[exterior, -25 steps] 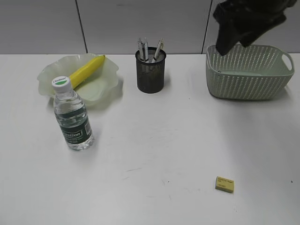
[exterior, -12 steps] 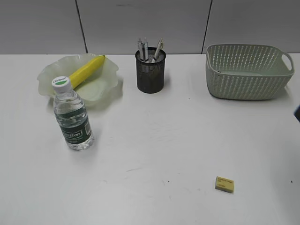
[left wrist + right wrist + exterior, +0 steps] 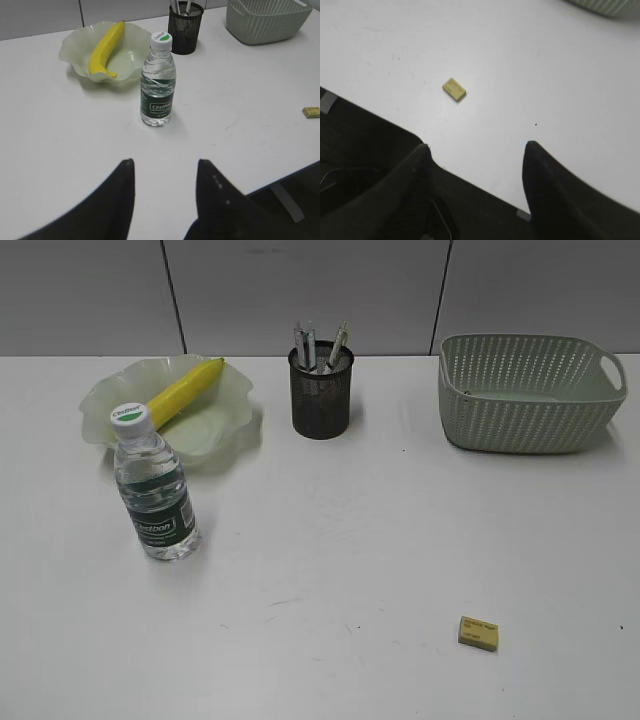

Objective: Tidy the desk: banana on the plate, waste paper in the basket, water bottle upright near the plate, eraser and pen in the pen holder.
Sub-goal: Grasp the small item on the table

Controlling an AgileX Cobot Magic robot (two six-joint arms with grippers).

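The banana (image 3: 186, 390) lies in the pale green plate (image 3: 115, 388) at the back left. In front of the plate the water bottle (image 3: 154, 485) stands upright. The black mesh pen holder (image 3: 321, 395) holds pens (image 3: 305, 344). A yellow eraser (image 3: 479, 632) lies on the table at the front right; the right wrist view has the eraser (image 3: 454, 89) ahead of my right gripper (image 3: 476, 145), open and empty above the table's front edge. My left gripper (image 3: 164, 161) is open and empty, well short of the bottle (image 3: 158, 80). The basket (image 3: 530, 390) stands at the back right. No waste paper shows. Neither arm appears in the exterior view.
White table (image 3: 350, 530) with a grey wall behind. The table's front edge (image 3: 470, 170) runs just under my right gripper, with dark floor below it.
The right arm, above the basket a second ago, has left the exterior view. The objects have not moved.
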